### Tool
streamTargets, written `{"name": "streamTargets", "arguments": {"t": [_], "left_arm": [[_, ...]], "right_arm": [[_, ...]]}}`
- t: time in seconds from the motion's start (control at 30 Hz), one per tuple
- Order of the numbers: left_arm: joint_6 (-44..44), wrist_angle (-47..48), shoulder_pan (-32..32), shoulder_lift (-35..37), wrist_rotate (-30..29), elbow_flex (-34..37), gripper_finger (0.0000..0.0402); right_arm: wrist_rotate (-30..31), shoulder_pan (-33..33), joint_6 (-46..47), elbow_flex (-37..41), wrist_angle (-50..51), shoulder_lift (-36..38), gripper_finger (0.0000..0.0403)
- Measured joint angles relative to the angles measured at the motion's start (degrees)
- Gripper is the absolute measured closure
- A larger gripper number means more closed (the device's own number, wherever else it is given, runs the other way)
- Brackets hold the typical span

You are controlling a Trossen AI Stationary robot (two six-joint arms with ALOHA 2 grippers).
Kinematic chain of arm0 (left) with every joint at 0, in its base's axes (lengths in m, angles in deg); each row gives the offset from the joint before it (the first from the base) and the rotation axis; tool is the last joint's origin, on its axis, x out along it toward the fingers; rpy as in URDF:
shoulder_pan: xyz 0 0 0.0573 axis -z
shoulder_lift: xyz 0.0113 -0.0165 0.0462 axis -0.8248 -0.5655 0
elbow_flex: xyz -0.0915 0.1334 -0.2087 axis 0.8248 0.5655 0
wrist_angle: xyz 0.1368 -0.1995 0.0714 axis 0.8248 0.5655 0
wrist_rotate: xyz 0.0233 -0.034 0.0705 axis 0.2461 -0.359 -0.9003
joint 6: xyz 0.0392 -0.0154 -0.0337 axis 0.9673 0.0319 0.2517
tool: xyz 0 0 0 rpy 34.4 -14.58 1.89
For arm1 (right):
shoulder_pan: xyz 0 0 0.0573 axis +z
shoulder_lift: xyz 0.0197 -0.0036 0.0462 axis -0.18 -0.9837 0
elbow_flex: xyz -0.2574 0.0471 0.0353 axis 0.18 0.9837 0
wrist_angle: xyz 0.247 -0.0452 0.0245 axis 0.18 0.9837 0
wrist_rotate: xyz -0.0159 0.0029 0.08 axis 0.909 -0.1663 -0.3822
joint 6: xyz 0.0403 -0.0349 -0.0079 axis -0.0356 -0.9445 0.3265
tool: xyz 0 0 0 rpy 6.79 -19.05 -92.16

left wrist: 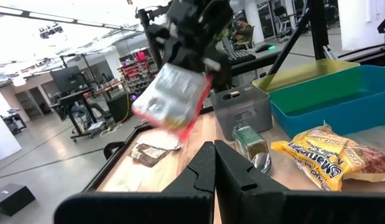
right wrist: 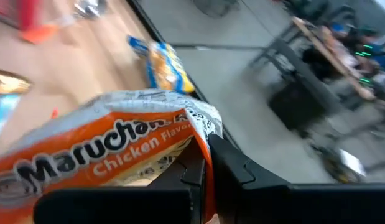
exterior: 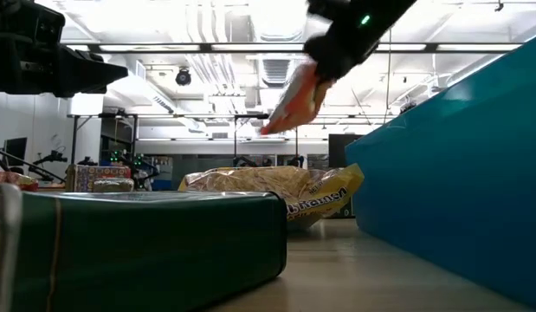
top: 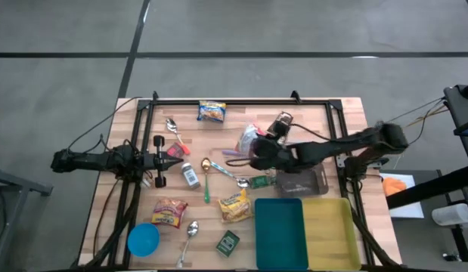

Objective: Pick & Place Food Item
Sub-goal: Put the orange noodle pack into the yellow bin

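An orange and white ramen packet (right wrist: pixel 105 149) hangs in the air over the middle of the table (top: pixel 249 140), with my right gripper (right wrist: pixel 204 163) shut on it. The low view shows the packet (exterior: pixel 293 102) slanting down below the gripper (exterior: pixel 332 52), high above the tabletop. From the left wrist view the packet (left wrist: pixel 170 99) dangles under the dark right hand. My left gripper (top: pixel 177 153) rests shut at the table's left side, pointing level toward the middle, with nothing between its fingers (left wrist: pixel 204 165). My right gripper pinches the packet's crimped end edge (right wrist: pixel 197 127) between its two fingers. It comes from the table's right side, slanting down. The packet is lifted clear of the table and hangs tilted beyond and below the fingers.
A teal bin (top: pixel 279 230) and a yellow bin (top: pixel 328 230) stand at the near right, a small grey container (top: pixel 302 181) behind them. Yellow snack packets (top: pixel 235 205), a blue-yellow packet (top: pixel 211 111), spoons (top: pixel 206 175), a green box (top: pixel 227 242) and a blue bowl (top: pixel 143 239) lie scattered.
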Motion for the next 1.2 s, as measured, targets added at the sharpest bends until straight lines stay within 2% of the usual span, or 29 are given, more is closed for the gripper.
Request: {"name": "streamTargets", "arguments": {"t": [0.3,0.53,0.63,0.93,1.2], "left_arm": [[0.0,0.02,0.0,-0.02,0.02,0.02,0.0402],[0.02,0.0,0.0,-0.02,0.0,0.02,0.0402],[0.01,0.01,0.0,-0.02,0.01,0.02,0.0402],[0.0,0.02,0.0,-0.02,0.02,0.02,0.0402],[0.02,0.02,0.0,-0.02,0.02,0.02,0.0402]], "right_arm": [[-2.65,9.38,-0.71,6.55,0.15,15.17,0.0392],[-3.34,16.34,1.94,9.23,1.74,23.47,0.0392],[-6.65,18.38,7.06,9.34,5.36,25.95,0.0392],[-26.41,22.66,19.7,7.6,16.85,26.82,0.0392],[-29.57,29.14,47.94,-1.66,40.46,24.68,0.0392]]}}
